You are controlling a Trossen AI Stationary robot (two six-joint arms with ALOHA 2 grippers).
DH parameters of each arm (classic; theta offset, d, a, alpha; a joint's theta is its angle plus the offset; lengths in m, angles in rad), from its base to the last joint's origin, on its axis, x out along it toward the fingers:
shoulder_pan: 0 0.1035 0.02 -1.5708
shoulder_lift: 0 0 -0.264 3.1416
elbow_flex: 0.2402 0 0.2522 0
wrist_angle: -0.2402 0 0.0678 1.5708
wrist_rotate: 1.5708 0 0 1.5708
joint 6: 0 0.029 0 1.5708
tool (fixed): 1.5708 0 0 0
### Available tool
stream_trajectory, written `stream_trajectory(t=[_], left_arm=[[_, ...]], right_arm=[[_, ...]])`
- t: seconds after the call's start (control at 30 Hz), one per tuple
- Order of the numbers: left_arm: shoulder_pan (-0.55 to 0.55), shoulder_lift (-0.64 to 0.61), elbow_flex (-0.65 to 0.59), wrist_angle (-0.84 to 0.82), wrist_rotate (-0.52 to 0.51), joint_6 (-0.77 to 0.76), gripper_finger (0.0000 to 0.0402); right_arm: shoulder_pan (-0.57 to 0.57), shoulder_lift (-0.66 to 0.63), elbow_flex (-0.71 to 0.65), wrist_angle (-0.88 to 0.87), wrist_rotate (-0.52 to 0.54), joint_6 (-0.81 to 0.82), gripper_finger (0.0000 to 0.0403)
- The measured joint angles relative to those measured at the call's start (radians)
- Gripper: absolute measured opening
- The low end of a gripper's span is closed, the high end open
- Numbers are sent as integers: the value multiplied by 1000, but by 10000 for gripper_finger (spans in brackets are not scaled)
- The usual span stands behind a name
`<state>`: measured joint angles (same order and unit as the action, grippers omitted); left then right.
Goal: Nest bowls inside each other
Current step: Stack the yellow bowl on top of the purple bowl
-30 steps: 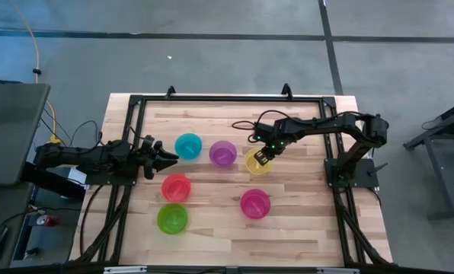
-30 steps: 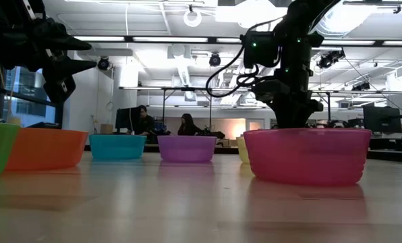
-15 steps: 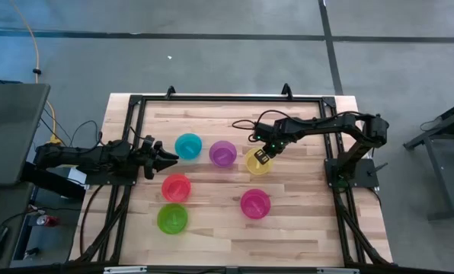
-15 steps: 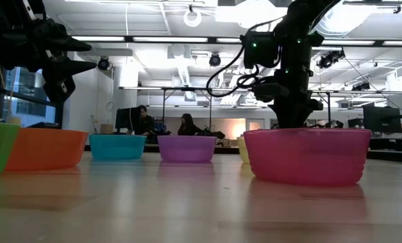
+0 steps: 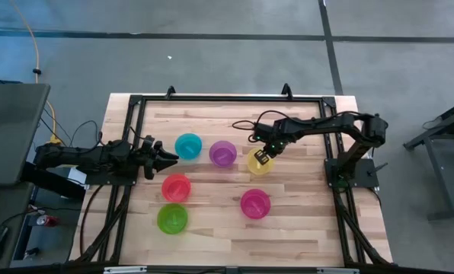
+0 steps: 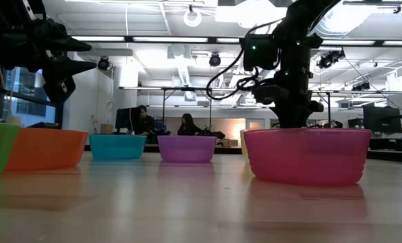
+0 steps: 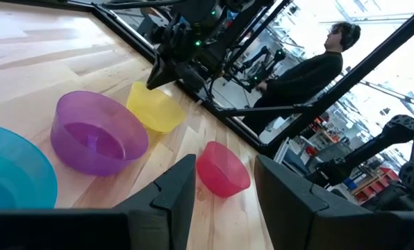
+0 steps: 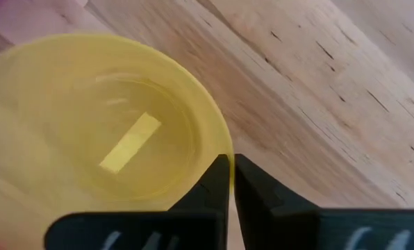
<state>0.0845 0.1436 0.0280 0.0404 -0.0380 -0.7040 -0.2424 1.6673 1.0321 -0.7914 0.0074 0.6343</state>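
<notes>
Six small translucent bowls stand apart on their bases on the wooden table: blue [image 5: 187,144], purple [image 5: 222,153], yellow [image 5: 256,164], orange [image 5: 176,186], green [image 5: 172,218] and pink [image 5: 255,203]. My right gripper [image 5: 263,157] is over the yellow bowl's far right side and shut on it. In the low view the pink bowl [image 6: 307,155] hides most of the yellow bowl and the fingertips of my right gripper [image 6: 292,118]. My left gripper [image 5: 169,156] hangs open above the table, just left of the blue bowl, touching nothing. My right gripper pinches the yellow bowl's rim [image 8: 221,149] on its far right side, one finger inside the bowl and one outside. The fingers [image 8: 252,187] come from above, pointing almost straight down. The bowl's base is still on the table.
A black frame [image 5: 212,99] runs around the table top. Bare wood lies between the pink bowl and the near edge and along the far edge. Beyond the table a person [image 7: 311,66] sits, and two more people [image 6: 147,121] show in the room.
</notes>
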Motion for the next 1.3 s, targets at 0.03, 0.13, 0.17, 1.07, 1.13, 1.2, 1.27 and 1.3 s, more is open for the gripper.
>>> stream_trajectory(t=[0.03,0.13,0.17,1.07,1.13,1.2,1.27,1.3], left_arm=[[0,0,0,0,0,0,136],[0,0,0,0,0,0,136],[0,0,0,0,0,0,136],[0,0,0,-23,-7,0,136],[0,0,0,-23,-16,0,136],[0,0,0,-23,-29,0,136],[0,0,0,-24,-43,0,136],[0,0,0,-28,-49,0,136]], right_arm=[[0,1,0,0,-1,8,2],[0,2,0,3,-1,21,2],[0,2,0,3,-4,23,1],[-57,14,360,-176,-27,-29,0],[-60,39,393,-172,-43,-24,0],[-60,73,436,-171,-58,-25,0],[-60,117,486,-170,-75,-30,0],[-59,142,511,-176,-82,-30,0]])
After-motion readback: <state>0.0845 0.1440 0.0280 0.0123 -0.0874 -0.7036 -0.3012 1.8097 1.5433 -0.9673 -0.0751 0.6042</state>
